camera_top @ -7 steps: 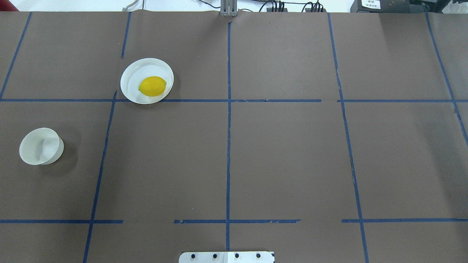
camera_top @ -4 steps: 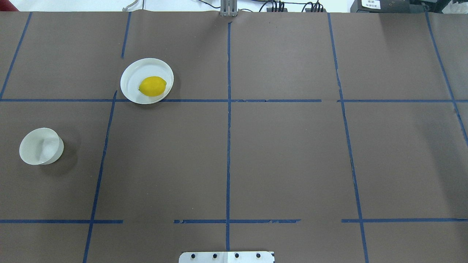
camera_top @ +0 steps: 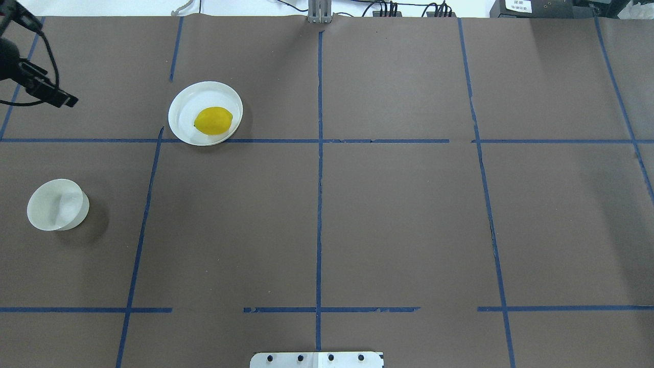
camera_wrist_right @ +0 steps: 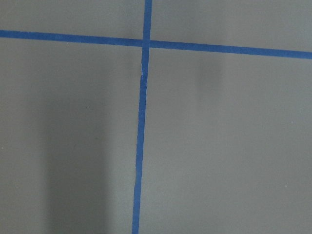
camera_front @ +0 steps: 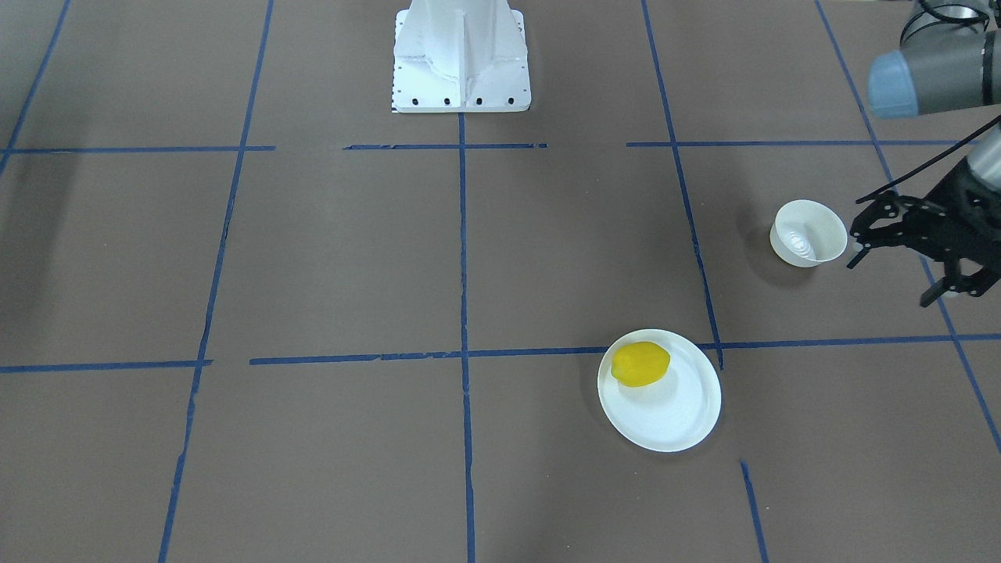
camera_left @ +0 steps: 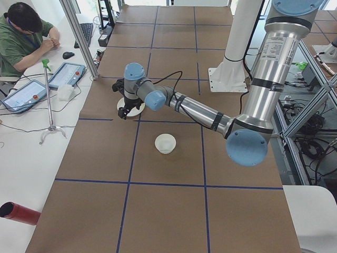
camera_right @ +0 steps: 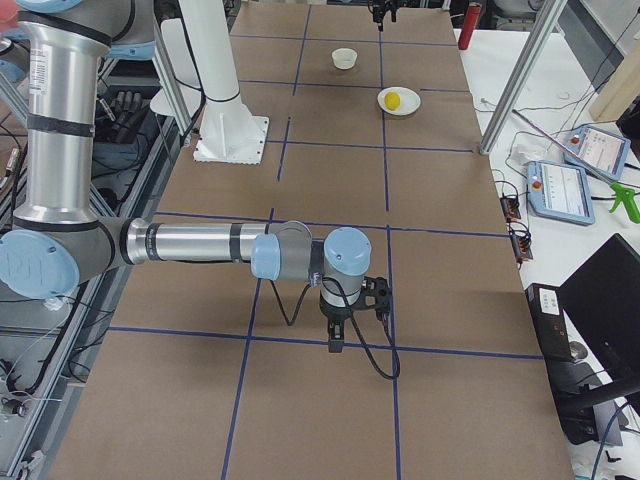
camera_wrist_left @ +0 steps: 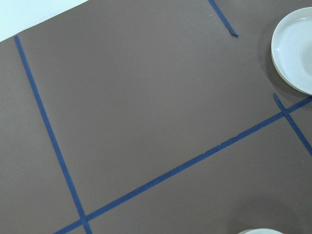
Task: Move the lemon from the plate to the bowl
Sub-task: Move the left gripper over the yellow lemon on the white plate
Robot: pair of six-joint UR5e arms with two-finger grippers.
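The yellow lemon (camera_front: pixel 640 364) (camera_top: pixel 213 120) lies on the flat white plate (camera_front: pixel 665 426) (camera_top: pixel 180 110), toward its edge. The small deep white bowl (camera_front: pixel 809 233) (camera_top: pixel 55 204) stands empty on the table's left side, apart from the plate. My left gripper (camera_front: pixel 891 280) (camera_left: pixel 125 110) hovers open and empty above the table, to the outer side of the bowl. The left wrist view shows the plate's rim (camera_wrist_left: pixel 292 53) and no fingers. My right gripper (camera_right: pixel 340 335) shows only in the exterior right view, far from both dishes; it is open.
The brown table is marked with blue tape lines. The white robot base (camera_front: pixel 460 62) stands at the table's near middle edge. An operator (camera_left: pixel 23 37) sits at a side desk with tablets. A metal pole (camera_left: pixel 79 37) stands at the table's edge.
The left arm's black end has come into the overhead view at the top left; before, no arm showed there. Lemon, plate and bowl have not moved.
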